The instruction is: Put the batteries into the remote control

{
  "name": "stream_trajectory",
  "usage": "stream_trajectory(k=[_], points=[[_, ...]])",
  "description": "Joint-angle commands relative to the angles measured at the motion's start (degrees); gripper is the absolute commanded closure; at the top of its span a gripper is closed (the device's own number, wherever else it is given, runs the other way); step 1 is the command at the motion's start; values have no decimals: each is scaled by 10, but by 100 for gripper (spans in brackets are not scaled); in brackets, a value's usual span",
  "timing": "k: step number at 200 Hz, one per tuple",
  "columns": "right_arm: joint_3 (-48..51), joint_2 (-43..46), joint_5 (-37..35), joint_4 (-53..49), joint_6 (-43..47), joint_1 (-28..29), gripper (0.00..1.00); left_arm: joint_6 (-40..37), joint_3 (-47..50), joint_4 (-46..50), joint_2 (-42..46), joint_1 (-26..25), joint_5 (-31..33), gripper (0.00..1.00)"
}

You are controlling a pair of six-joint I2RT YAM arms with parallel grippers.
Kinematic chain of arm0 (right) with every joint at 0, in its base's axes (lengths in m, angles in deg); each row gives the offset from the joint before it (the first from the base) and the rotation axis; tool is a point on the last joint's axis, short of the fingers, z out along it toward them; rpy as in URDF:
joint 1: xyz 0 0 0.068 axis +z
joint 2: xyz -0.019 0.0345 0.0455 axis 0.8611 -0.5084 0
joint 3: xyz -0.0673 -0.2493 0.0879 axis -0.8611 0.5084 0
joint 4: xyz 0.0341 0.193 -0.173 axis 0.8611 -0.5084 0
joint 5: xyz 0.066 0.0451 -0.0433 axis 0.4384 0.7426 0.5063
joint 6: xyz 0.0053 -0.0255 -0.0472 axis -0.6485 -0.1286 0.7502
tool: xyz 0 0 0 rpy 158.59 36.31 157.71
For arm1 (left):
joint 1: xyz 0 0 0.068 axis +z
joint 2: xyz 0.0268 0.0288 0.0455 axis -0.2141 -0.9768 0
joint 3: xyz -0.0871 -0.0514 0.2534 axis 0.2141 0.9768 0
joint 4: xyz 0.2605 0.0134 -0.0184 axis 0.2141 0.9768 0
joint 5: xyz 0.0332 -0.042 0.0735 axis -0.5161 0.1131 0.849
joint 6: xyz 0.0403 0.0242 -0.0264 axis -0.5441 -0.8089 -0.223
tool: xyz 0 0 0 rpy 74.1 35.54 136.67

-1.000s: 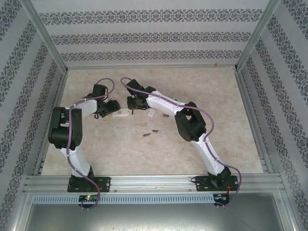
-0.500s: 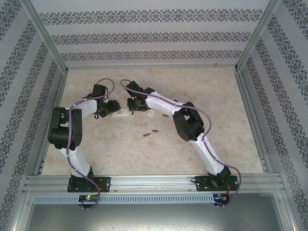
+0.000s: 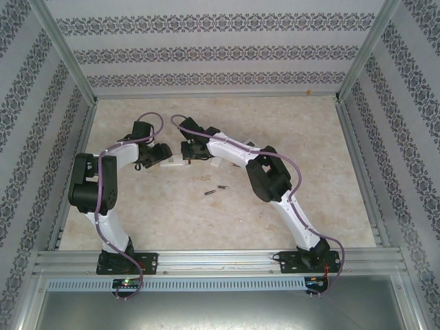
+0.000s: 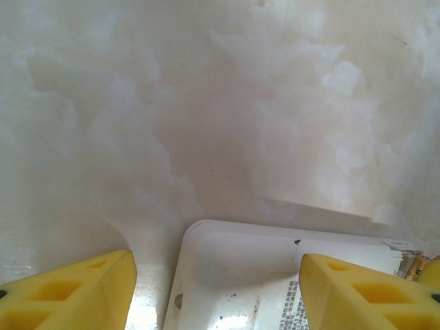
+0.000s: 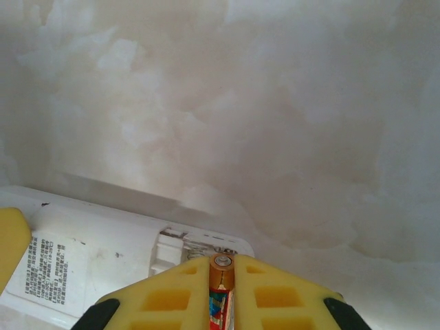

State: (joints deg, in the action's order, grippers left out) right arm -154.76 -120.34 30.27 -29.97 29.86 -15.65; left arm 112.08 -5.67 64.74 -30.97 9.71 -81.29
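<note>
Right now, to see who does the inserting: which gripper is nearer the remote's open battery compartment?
Right. The right gripper, shut on a battery, is right at the compartment; the left gripper is at the other end of the remote.

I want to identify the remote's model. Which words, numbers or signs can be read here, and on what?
No text can be read.
label on remote: small print, too blurred to read.
battery: marks too small to read.
</note>
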Motion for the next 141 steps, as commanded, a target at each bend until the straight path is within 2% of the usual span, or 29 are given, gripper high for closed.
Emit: stream_trajectory(k=[1,46,68,100,141], points=[[42,3,-14,-20,-21,9,86,20,27,15,4,-10,-30,35],[90,11,-48,-20,-13,22,86,25,41,5,8,-12,-33,35],[100,18,-83,-28,5,31,81,22,40,9,11,-12,-31,35],[105,22,-74,-24,9,28,77,21,35,12,18,-12,-31,35],[57,39,-37,-27,23,13,74,17,32,17,18,-12,-32,35]])
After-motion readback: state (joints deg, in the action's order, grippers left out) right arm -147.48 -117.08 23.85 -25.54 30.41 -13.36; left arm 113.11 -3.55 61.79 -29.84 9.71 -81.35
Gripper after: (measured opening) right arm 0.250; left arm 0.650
